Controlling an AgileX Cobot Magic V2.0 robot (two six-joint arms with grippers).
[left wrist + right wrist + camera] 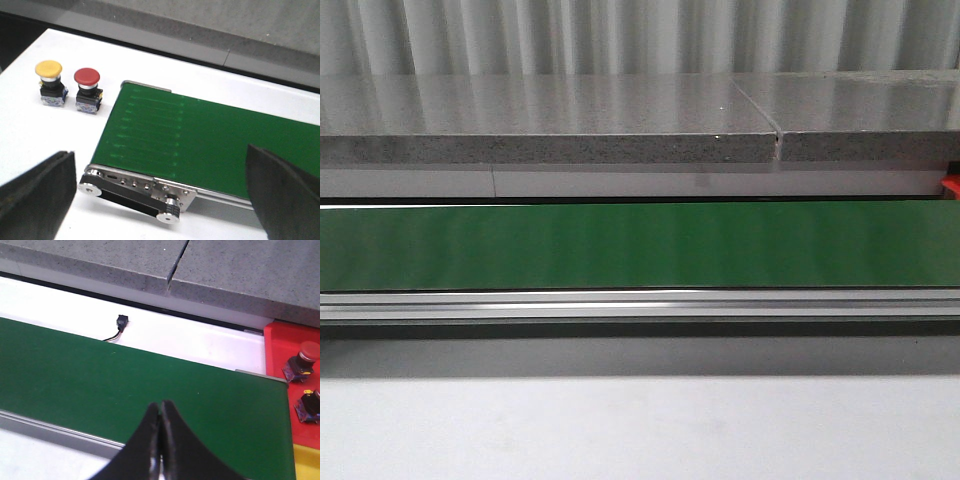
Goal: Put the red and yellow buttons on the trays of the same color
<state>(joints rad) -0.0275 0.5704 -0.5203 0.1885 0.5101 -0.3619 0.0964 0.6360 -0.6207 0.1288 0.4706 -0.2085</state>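
Observation:
In the left wrist view a yellow button (48, 70) and a red button (87, 77) stand upright side by side on the white table, just off the end of the green conveyor belt (200, 135). My left gripper (160, 200) is open and empty, with its fingers (35, 195) wide apart above the belt's end roller. In the right wrist view my right gripper (161, 406) is shut on nothing above the belt. Past the belt's other end lies a red tray (277, 340) holding a red button (307, 352) and a second button (311, 406) with only its dark body in view. A yellow tray (306, 465) adjoins it.
A grey stone ledge (550, 125) runs behind the belt (640, 245). The belt's aluminium rail (640, 305) and white table (640, 430) lie in front. A small black connector with a cable (121, 321) lies behind the belt. A corner of the red tray (951, 187) shows at the right edge.

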